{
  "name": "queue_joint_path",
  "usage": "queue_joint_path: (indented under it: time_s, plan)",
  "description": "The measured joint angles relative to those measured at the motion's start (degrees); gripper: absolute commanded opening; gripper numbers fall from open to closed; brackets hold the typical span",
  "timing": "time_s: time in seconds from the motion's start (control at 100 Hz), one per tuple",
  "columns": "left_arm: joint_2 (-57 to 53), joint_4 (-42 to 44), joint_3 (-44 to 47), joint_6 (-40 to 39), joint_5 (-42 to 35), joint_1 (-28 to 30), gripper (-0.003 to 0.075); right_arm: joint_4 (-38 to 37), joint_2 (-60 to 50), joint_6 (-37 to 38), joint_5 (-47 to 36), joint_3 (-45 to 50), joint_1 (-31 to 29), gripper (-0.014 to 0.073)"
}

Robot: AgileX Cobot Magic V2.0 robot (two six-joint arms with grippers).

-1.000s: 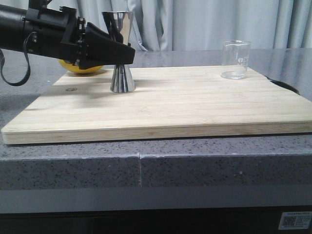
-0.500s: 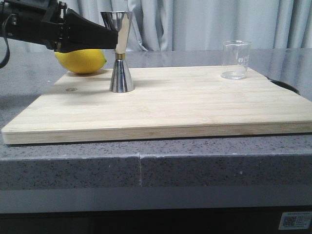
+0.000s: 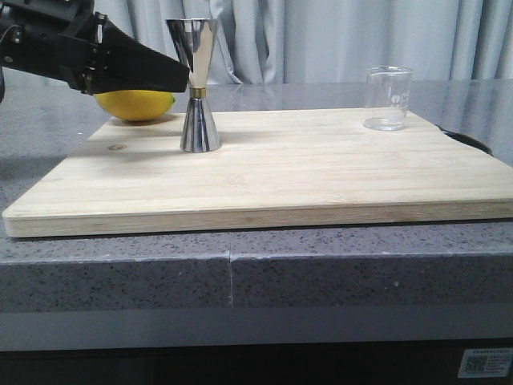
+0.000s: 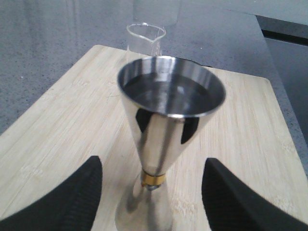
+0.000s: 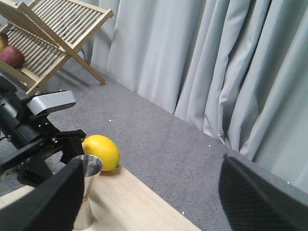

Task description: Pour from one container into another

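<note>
the left end effector (image 4: pixel 151 202) is part open, fingers either side of the jigger (image 3: pixel 195 84) without touching, holding nothing. the right end effector (image 5: pixel 149 192) is open, empty. the beaker (image 3: pixel 388 98) stands well apart on the board (image 3: pixel 304 172), lemon (image 3: pixel 136 104) behind.

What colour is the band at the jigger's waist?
Gold, a thin ring on the steel jigger; clearest in the left wrist view.

Left gripper (image 3: pixel 186 79) shifted sideways at jigger's upper cone, uncovering lemon (image 3: pixel 135 104)
</note>
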Motion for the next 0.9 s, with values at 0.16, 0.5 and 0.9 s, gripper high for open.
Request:
queue_joint_path:
  time_s: [0.16, 0.5, 0.9]
  plan:
    - [-2.2, 1.8, 0.0, -1.7, -0.1, 1.1, 0.0424, 0.0, 0.0, 0.0, 0.0, 0.0, 0.0, 0.0523]
    - [-9.4, 4.0, 0.0, -7.1, -0.4, 5.7, 0.0423, 0.0, 0.0, 0.0, 0.6, 0.0, 0.0, 0.0523]
    - [-21.8, 4.8, -2.8, -16.9, -1.3, 11.2, 0.0422, 0.0, 0.0, 0.0, 5.4, 0.0, 0.0, 0.0524]
